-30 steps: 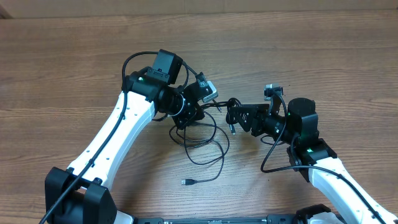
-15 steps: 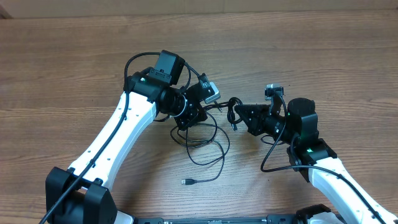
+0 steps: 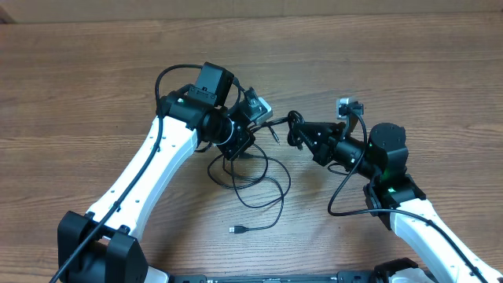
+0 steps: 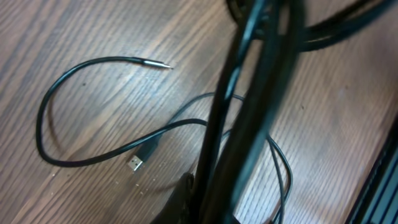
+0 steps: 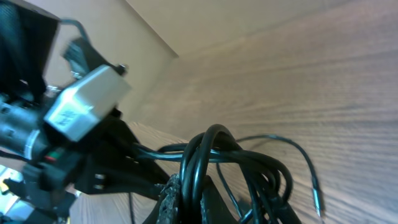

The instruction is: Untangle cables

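Your left gripper is clamped tight on the cables. The bunch is lifted, with loose loops trailing onto the table and one USB plug lying flat near you. To the right, your right gripper is pinched shut on a loop of the same tangle, just beside the left.

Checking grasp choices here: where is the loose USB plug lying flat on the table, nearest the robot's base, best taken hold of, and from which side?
Take the cord just behind the USB plug, coming straight down from above. It lies flat on bare table, apart from the tangled cables, so nothing blocks a top approach.
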Robot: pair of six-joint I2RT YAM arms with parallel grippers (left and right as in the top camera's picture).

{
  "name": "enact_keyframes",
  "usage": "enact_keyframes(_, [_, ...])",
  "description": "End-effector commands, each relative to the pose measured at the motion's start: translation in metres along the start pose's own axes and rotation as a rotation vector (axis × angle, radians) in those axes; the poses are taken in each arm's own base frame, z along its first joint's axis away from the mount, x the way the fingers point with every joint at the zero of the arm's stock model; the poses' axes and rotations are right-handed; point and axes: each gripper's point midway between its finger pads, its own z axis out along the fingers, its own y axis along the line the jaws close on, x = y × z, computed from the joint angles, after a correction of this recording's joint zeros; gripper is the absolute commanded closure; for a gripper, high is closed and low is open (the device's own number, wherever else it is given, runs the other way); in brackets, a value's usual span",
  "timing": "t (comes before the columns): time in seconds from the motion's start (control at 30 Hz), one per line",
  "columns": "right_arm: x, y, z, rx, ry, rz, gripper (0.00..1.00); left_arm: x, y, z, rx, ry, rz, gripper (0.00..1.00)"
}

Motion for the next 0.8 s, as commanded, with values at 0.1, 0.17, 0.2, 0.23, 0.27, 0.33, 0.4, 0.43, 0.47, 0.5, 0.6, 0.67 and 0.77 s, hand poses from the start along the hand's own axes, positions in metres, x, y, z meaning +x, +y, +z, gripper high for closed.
enact_keyframes(0.1, [-0.020, 0.020, -0.003, -0.072, -0.059, -0.007, 0.96, 0.000, 0.005, 0.003, -0.017, 0.001, -0.095, 0.96])
enact_keyframes(0.17, [-0.026, 0.025, -0.004, -0.089, -0.079, 0.011, 0.96, 0.000, 0.004, 0.003, -0.017, 0.003, -0.096, 0.96])
enact_keyframes(0.2, [-0.028, 0.026, -0.004, -0.096, -0.087, 0.011, 0.96, 0.000, 0.004, 0.003, -0.017, 0.003, -0.096, 0.96])
enact_keyframes(0.23, [-0.030, 0.028, -0.004, -0.103, -0.096, 0.012, 0.96, 0.000, 0.004, 0.003, -0.017, 0.003, -0.096, 0.96])
enact_keyframes(0.27, [-0.032, 0.030, -0.005, -0.109, -0.103, 0.012, 0.96, 0.000, 0.004, 0.003, -0.017, 0.003, -0.096, 0.96])
enact_keyframes(0.33, [-0.037, 0.034, -0.006, -0.125, -0.121, 0.017, 0.96, 0.000, 0.004, 0.003, -0.016, 0.003, -0.096, 0.96])
enact_keyframes(0.4, [-0.041, 0.037, -0.007, -0.138, -0.135, 0.022, 0.96, 0.000, 0.004, 0.003, -0.016, 0.003, -0.095, 0.96])
enact_keyframes(0.43, [-0.043, 0.040, -0.007, -0.147, -0.144, 0.021, 0.96, 0.000, 0.004, 0.003, -0.016, 0.003, -0.096, 0.96])
enact_keyframes(0.47, [-0.045, 0.041, -0.008, -0.152, -0.151, 0.021, 0.96, 0.000, 0.004, 0.003, -0.016, 0.003, -0.096, 0.96])
enact_keyframes(0.5, [-0.047, 0.043, -0.008, -0.159, -0.159, 0.022, 0.96, 0.000, 0.004, 0.003, -0.016, 0.004, -0.096, 0.96])
enact_keyframes(0.6, [-0.053, 0.049, -0.011, -0.183, -0.182, 0.026, 0.96, 0.001, 0.004, 0.003, -0.016, 0.005, -0.096, 0.96])
enact_keyframes(0.67, [-0.059, 0.054, -0.013, -0.205, -0.202, 0.029, 0.96, 0.001, 0.004, 0.003, -0.016, 0.006, -0.096, 0.96])
enact_keyframes(0.77, [-0.067, 0.063, -0.016, -0.238, -0.234, 0.020, 0.96, 0.001, 0.004, 0.003, -0.015, 0.005, -0.096, 0.96])
